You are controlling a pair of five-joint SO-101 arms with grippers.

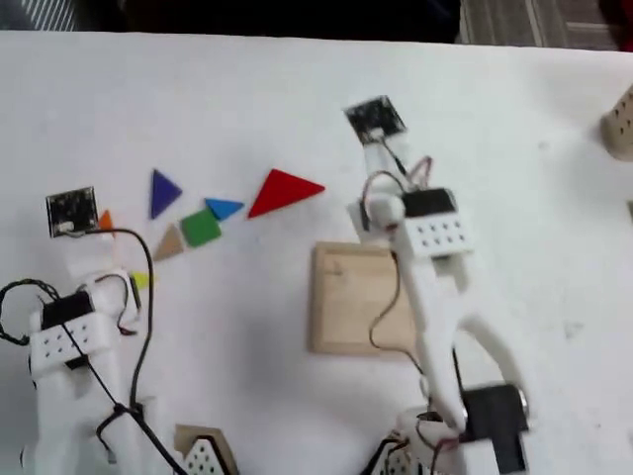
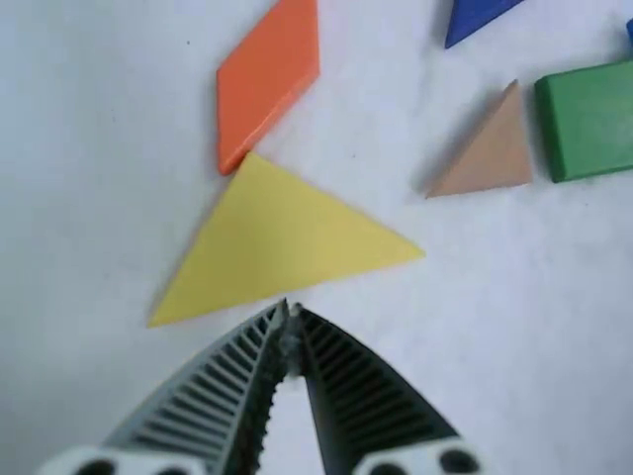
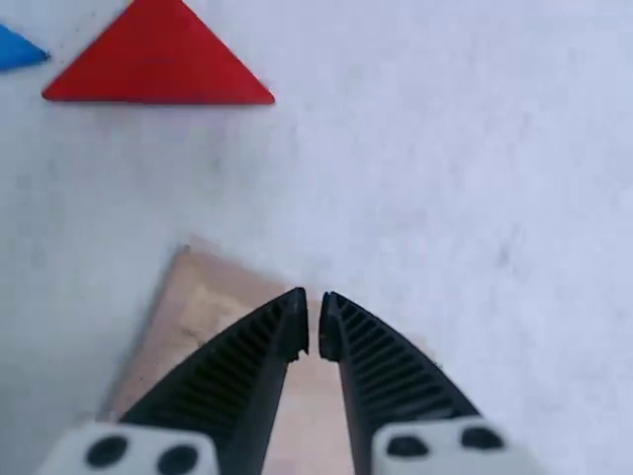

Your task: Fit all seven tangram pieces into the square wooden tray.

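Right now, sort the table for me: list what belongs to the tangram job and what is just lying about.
Job: wooden tray; red triangle; yellow triangle; orange parallelogram; green square; tan triangle; dark blue triangle; light blue triangle.
Lying about: holed beige block at the right edge of the table.

— Is there any word or number to read on the square wooden tray (image 1: pixel 341 297)?
— None; its face is plain wood.
— And the pieces to its left?
— The flat red triangle (image 1: pixel 282 191), flat yellow triangle (image 2: pixel 277 247) and flat orange parallelogram (image 2: pixel 267 79) have plain faces.
— The small black square board (image 1: pixel 71 211) at far left?
— Speckled, too blurred to read.
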